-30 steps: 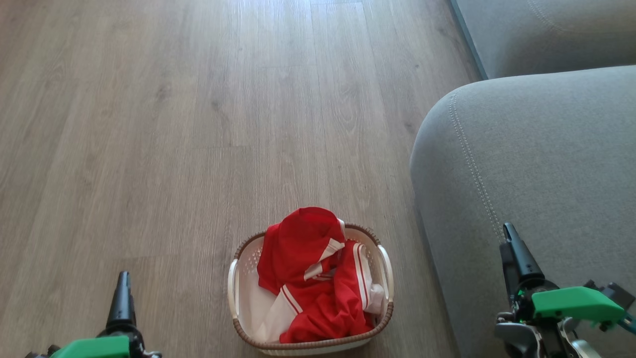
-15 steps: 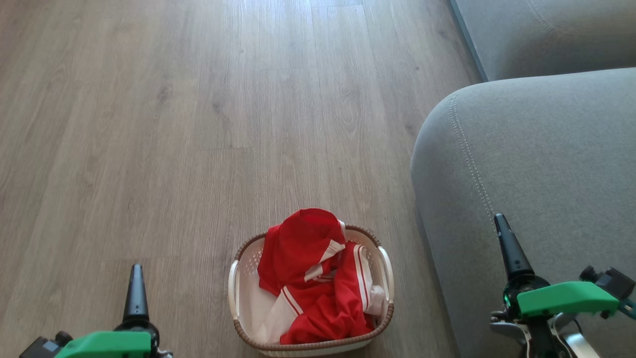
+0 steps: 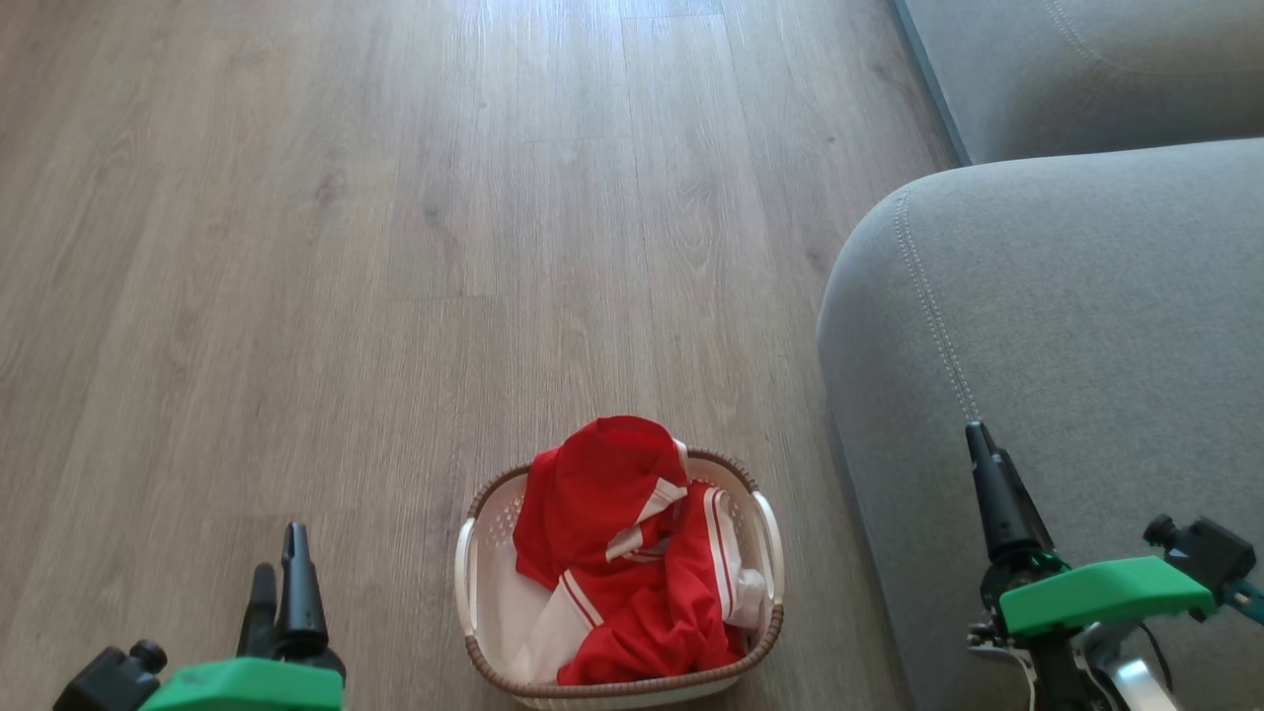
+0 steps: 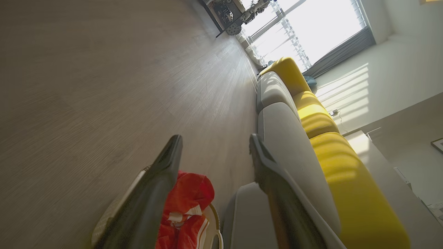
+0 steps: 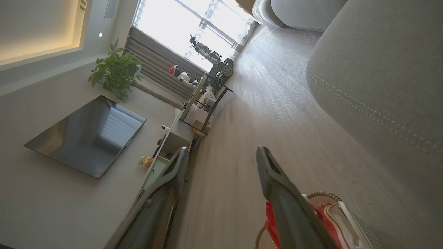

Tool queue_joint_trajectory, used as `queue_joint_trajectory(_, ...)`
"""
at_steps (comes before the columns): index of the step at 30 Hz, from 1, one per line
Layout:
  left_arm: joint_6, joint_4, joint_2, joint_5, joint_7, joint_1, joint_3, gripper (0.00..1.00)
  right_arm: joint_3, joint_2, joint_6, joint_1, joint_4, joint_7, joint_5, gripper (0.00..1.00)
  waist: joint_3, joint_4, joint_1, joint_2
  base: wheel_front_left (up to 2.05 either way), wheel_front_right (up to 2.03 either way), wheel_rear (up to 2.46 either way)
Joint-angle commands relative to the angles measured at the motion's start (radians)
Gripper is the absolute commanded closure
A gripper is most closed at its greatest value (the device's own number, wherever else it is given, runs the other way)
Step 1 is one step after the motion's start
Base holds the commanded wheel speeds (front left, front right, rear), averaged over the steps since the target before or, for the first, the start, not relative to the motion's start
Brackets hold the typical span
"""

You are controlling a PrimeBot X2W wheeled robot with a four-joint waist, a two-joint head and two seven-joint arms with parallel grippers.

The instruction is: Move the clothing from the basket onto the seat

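Observation:
The white basket (image 3: 464, 585) with a brown rim stands on the wood floor beside the grey seat (image 3: 1066, 316). Red clothing (image 3: 617, 553) with white stripes is heaped inside it, rising above the rim. My left gripper (image 3: 279, 550) hovers open over the floor to the basket's left. My right gripper (image 3: 978, 436) is open above the seat's front edge, right of the basket. Between the left gripper's (image 4: 215, 138) spread fingers the clothing (image 4: 185, 204) and the seat (image 4: 280, 128) show. In the right wrist view the gripper (image 5: 223, 150) is empty, with the basket (image 5: 343, 207) behind one finger.
Wood floor (image 3: 395, 247) stretches ahead and left of the basket. Yellow back cushions (image 4: 318, 117) line the sofa. A TV (image 5: 86, 138), a low cabinet (image 5: 169, 138), a plant (image 5: 116, 72) and a metal rack (image 5: 207, 100) stand along the far wall.
The left gripper has drifted right toward the basket and turned, so both fingers show. The right gripper has moved left and slightly up. Basket and clothing lie unchanged.

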Motion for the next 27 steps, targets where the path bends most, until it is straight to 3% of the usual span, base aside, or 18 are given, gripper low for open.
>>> queue_joint_trajectory(1,0.002,-0.038,0.012,0.027,-0.012,-0.007,0.014,0.00,-0.006,-0.004,0.000,-0.026,-0.030,-0.012,-0.029,0.00,0.000,0.000,0.0000,0.0000,0.00,0.00,0.00)
queue_joint_trajectory(27,0.021,-0.015,0.024,0.411,-0.088,0.028,-0.019,0.00,-0.047,0.055,0.000,-0.016,0.012,-0.019,-0.440,0.00,-0.005,0.004,0.0000,0.0000,0.00,0.00,0.00)
